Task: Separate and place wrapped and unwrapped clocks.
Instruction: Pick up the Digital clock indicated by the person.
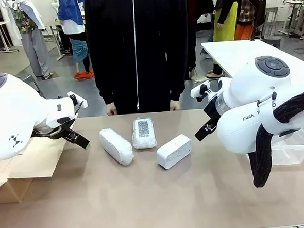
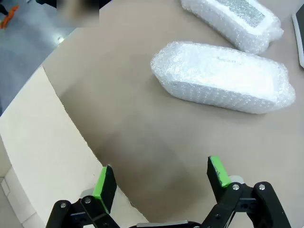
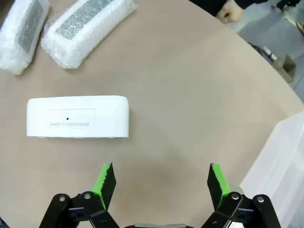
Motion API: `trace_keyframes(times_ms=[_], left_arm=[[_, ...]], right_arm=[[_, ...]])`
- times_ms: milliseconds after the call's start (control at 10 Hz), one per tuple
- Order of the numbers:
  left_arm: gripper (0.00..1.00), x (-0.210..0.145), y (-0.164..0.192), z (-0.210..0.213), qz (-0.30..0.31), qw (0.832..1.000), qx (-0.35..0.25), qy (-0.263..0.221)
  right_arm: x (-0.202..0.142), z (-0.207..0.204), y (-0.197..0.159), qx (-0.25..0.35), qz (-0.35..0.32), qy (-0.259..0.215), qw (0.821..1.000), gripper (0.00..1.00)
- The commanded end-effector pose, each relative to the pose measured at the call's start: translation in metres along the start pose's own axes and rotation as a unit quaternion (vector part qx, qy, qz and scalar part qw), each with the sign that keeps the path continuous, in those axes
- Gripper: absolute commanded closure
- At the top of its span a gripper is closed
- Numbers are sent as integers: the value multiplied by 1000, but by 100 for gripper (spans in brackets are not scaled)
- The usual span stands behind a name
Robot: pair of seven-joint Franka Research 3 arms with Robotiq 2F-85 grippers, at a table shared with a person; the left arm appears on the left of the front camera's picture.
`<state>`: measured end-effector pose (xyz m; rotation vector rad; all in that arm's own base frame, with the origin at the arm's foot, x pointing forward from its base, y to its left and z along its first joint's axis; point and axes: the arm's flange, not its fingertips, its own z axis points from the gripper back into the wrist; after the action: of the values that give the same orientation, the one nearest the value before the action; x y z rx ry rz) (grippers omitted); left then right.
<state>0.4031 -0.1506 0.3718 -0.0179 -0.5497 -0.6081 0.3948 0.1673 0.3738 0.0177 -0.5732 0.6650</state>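
Three clocks lie mid-table. A bubble-wrapped clock lies at the left, a second wrapped clock behind it, and a bare white clock at the right. My left gripper hovers open left of the wrapped clocks, over the table beside a cardboard box. At the right, my right gripper hangs open, just right of the bare clock. Neither holds anything.
An open cardboard box sits at the table's left edge. A clear plastic bin stands at the right. A person in black stands at the far edge, hands at the table's rim.
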Motion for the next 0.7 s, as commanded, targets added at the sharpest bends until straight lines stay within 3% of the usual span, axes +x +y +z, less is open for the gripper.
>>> trace_keyframes(times_ms=[0,600], left_arm=[[0,0,0,0,0,1000,0,0],[0,0,0,0,0,1000,0,0]], right_arm=[[0,0,0,0,0,0,1000,0],[0,0,0,0,0,0,1000,0]])
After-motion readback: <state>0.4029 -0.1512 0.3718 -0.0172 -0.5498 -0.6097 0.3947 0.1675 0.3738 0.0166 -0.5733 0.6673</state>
